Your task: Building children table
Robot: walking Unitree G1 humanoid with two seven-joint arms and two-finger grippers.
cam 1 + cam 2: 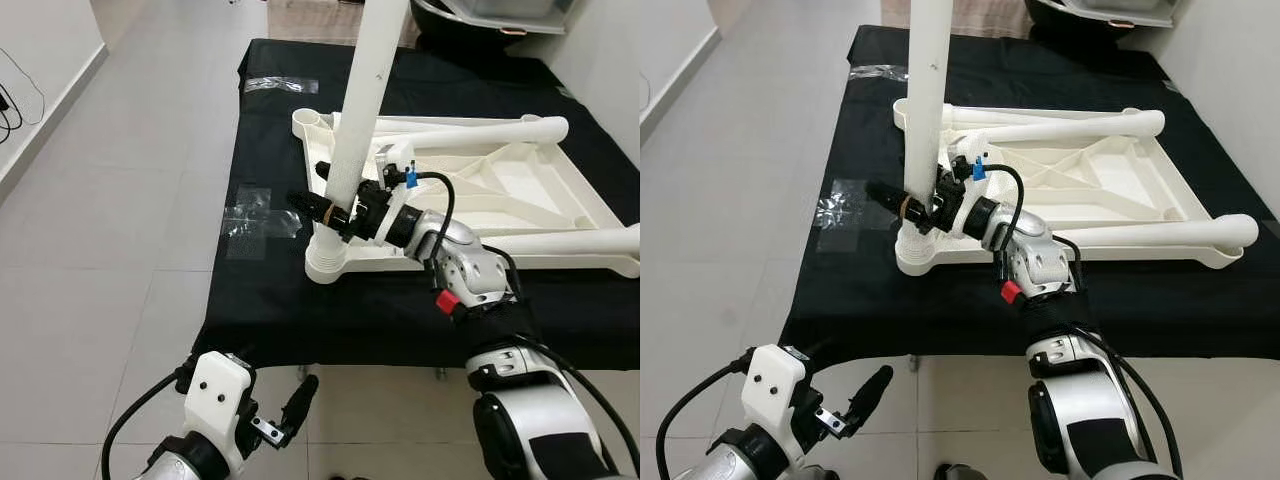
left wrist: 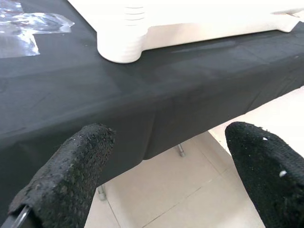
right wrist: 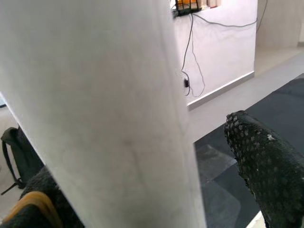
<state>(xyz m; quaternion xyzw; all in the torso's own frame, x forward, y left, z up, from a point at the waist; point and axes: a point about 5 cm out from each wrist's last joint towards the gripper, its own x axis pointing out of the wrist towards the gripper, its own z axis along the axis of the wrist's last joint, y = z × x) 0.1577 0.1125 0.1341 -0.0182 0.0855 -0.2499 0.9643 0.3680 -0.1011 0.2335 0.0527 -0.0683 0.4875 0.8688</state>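
Observation:
The white children's table point(image 1: 500, 190) lies upside down on a black-covered table point(image 1: 260, 300). One white leg point(image 1: 365, 90) stands upright in the near-left corner socket point(image 1: 328, 262). Three more legs point(image 1: 470, 128) point(image 1: 570, 242) lie along the frame. My right gripper point(image 1: 325, 205) straddles the upright leg low down, just above the socket. In the right wrist view the leg point(image 3: 95, 95) sits between the fingers, and one finger point(image 3: 266, 161) stands apart from it. My left gripper point(image 1: 295, 405) hangs open below the table's front edge, with nothing between its fingers point(image 2: 71, 175).
Strips of clear tape lie on the black cloth left of the frame point(image 1: 255, 215) and at the far left corner point(image 1: 280, 85). Tiled floor point(image 1: 110, 250) runs along the left side, with a wall and cables at the far left. Dark objects stand beyond the table's far edge.

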